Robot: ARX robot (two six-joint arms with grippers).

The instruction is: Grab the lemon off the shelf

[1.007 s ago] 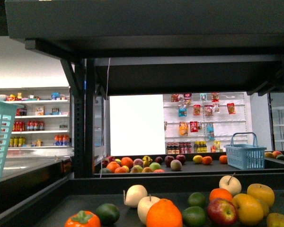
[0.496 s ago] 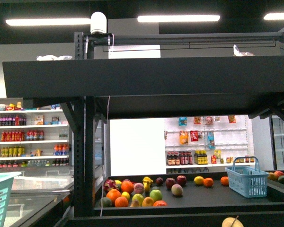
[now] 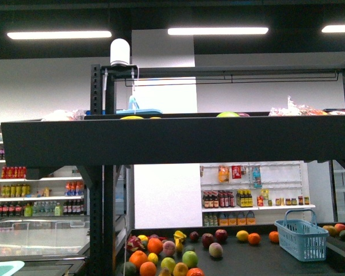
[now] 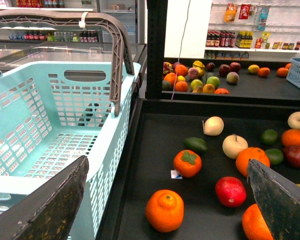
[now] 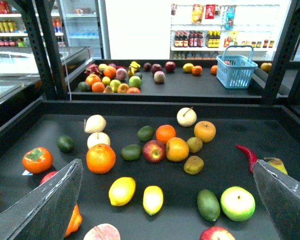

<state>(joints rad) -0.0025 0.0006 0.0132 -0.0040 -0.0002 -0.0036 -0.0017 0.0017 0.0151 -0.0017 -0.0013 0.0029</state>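
Yellow lemon [image 5: 122, 191] lies untouched on the shelf [image 5: 230, 115], front view risen higher; left end effector [image 4: 167, 165], right end effector [image 5: 166, 164] both apart.

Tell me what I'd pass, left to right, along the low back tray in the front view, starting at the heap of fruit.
Mixed fruit heap → yellow-orange fruit → first orange → second orange → blue basket → small fruit cluster by the right edge.

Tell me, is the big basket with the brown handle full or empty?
Empty: the basket shows only bare slotted floor and walls, no fruit inside.
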